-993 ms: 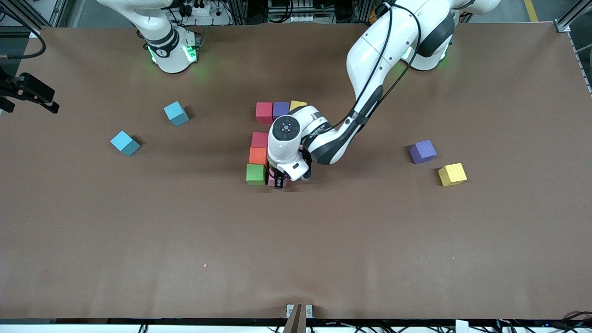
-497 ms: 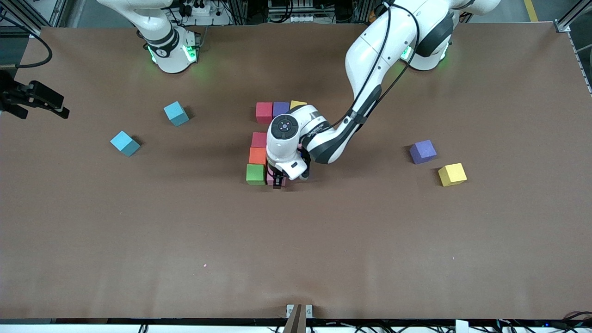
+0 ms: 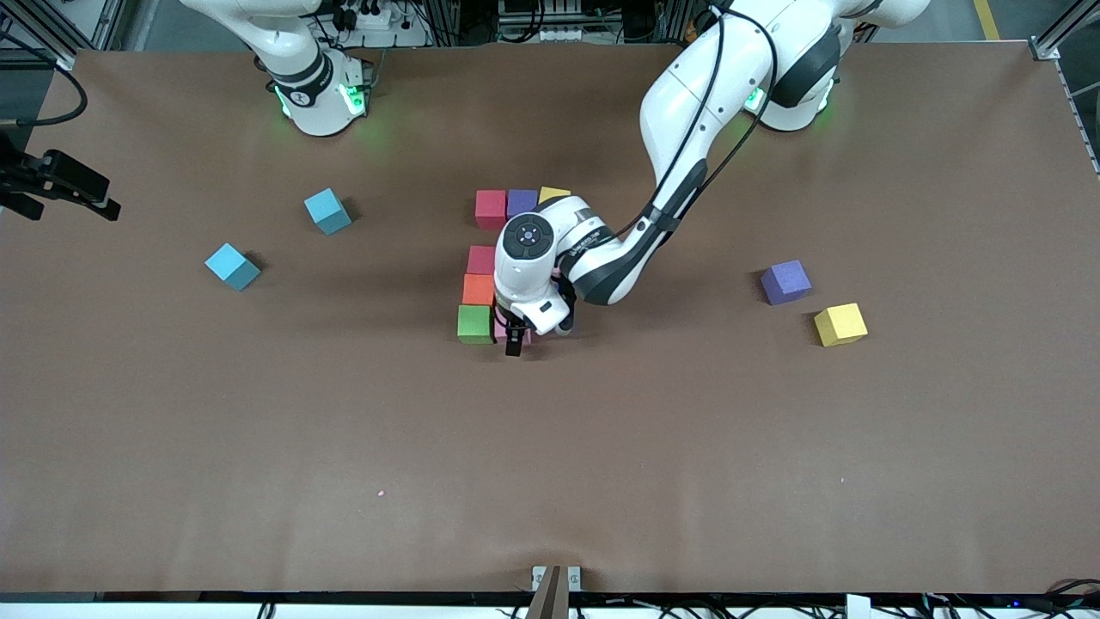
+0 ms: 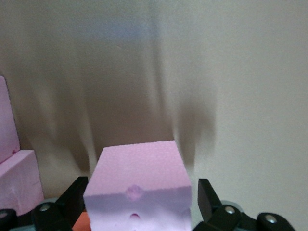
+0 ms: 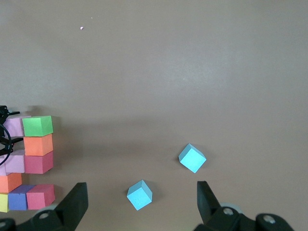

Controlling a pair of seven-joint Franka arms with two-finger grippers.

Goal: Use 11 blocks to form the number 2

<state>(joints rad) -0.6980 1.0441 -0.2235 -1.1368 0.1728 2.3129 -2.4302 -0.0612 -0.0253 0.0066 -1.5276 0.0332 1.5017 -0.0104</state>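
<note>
The blocks form a cluster mid-table: red (image 3: 491,209), purple (image 3: 522,203) and yellow (image 3: 553,193) in a row, then red (image 3: 482,260), orange (image 3: 479,290) and green (image 3: 474,324) in a column nearer the front camera. A pink block (image 4: 139,185) rests on the table beside the green one. My left gripper (image 3: 514,338) stands open around it, with a gap at each finger (image 4: 209,197). More pink blocks (image 4: 14,178) are close by. A loose purple block (image 3: 785,282) and a yellow one (image 3: 840,324) lie toward the left arm's end. My right gripper (image 5: 140,189) hangs open, high over the light-blue cubes, holding nothing.
Two light-blue cubes (image 3: 327,211) (image 3: 232,266) lie toward the right arm's end. The left arm's white forearm (image 3: 679,129) reaches over the cluster and hides its middle. Bare brown table (image 3: 550,473) lies nearer the front camera.
The left gripper's fingers have spread apart and let go of the pink block beside the green one. The right arm's hand has shifted slightly.
</note>
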